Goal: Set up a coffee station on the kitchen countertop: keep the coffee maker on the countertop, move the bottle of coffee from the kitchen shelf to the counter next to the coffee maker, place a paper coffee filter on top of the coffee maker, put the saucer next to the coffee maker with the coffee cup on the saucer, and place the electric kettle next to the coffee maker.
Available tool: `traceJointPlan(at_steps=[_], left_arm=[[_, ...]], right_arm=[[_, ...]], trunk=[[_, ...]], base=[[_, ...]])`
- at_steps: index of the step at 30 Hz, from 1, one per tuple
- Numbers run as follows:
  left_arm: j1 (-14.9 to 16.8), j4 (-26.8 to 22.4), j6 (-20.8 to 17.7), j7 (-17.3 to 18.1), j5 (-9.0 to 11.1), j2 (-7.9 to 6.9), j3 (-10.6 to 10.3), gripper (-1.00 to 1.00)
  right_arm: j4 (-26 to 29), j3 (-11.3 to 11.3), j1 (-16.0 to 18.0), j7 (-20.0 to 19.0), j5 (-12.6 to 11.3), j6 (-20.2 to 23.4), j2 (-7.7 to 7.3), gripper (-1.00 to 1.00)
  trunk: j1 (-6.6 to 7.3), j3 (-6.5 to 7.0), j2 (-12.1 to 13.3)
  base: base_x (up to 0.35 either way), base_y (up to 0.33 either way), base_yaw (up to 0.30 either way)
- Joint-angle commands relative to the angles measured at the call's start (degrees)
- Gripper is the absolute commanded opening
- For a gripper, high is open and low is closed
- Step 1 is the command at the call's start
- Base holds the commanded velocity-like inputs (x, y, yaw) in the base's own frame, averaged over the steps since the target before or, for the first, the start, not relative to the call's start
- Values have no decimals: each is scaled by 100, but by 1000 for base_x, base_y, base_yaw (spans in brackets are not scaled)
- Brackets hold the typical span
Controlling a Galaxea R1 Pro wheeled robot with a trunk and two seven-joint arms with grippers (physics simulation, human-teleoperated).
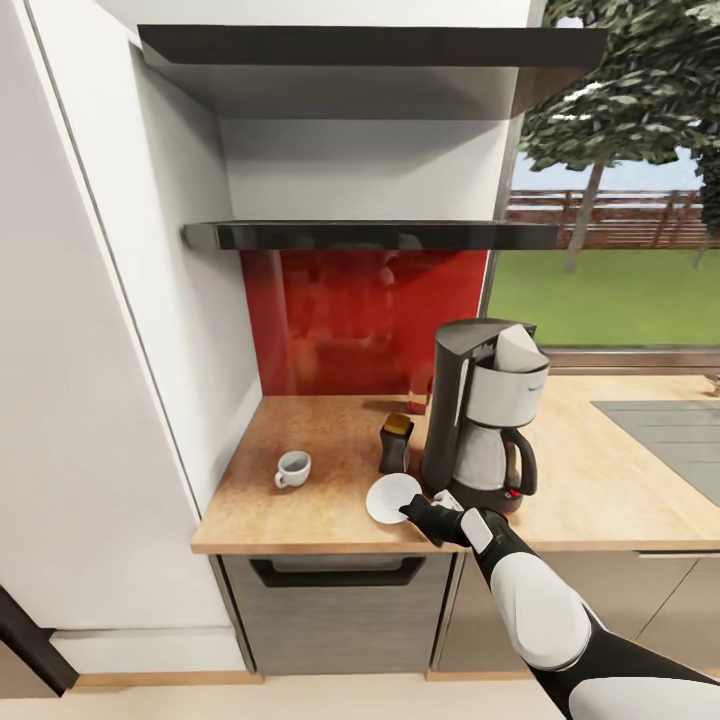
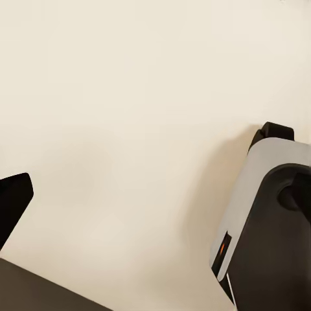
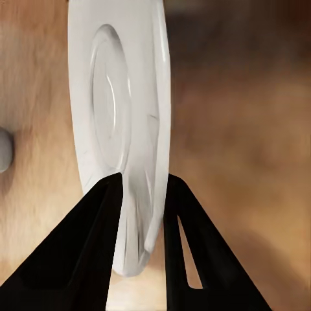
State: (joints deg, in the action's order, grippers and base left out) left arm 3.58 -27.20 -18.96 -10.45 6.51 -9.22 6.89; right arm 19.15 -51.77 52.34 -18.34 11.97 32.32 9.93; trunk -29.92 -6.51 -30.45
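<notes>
We see the counter (image 1: 300, 470) as a long tan speckled wood-look top over grey cabinet fronts, meeting a glossy red backsplash (image 1: 350, 320). Above that hangs the kitchen shelf (image 1: 370, 235), a thin glossy black slab.

The coffee maker (image 1: 485, 410) stands on the counter: a tall black body, silver-grey front, glass carafe with a black handle and a small red switch at its base. We can read no brand or writing on it. A white paper coffee filter (image 1: 522, 350) sits tilted in its open top.

The saucer (image 1: 392, 497), a flat white round plate with a shallow centre well, is just in front of the coffee maker's left corner. Our right hand (image 1: 418, 512) pinches its rim; in the right wrist view both dark fingers (image 3: 91, 240) press on either face of the saucer (image 3: 123, 123), whose rim is between them.

The bottle of coffee (image 1: 396, 443), dark with a tan-gold cap, stands just left of the coffee maker. The coffee cup (image 1: 293, 468), white with a loop handle, sits farther left of the coffee maker.
</notes>
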Motion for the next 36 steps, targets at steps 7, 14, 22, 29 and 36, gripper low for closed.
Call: traceJointPlan(at_steps=[7,14,22,29,36], left_arm=[[-2,-13,-29,-29,61,0,-3,100],[0,-13,-29,-28,61,0,-3,100],[2,-17,-29,-30,61,0,-9,100],[2,-18,-93,-25,61,0,-18,100],[2,-22,-99,-40,61,0,-4,100]], right_arm=[[19,-33,3,-38,171,14,6,-100],[19,-30,4,-38,172,11,6,100],[19,-31,2,-38,174,11,6,100],[19,-30,1,-38,175,11,6,100],[-42,-28,-1,-38,175,11,6,100]], trunk=[[-4,-12,-9],[-4,-12,-9],[-4,-12,-9],[-4,-12,-9],[-4,-12,-9]], base=[[16,0,0],[0,0,0],[0,0,0],[-69,-82,0],[-269,-145,0]])
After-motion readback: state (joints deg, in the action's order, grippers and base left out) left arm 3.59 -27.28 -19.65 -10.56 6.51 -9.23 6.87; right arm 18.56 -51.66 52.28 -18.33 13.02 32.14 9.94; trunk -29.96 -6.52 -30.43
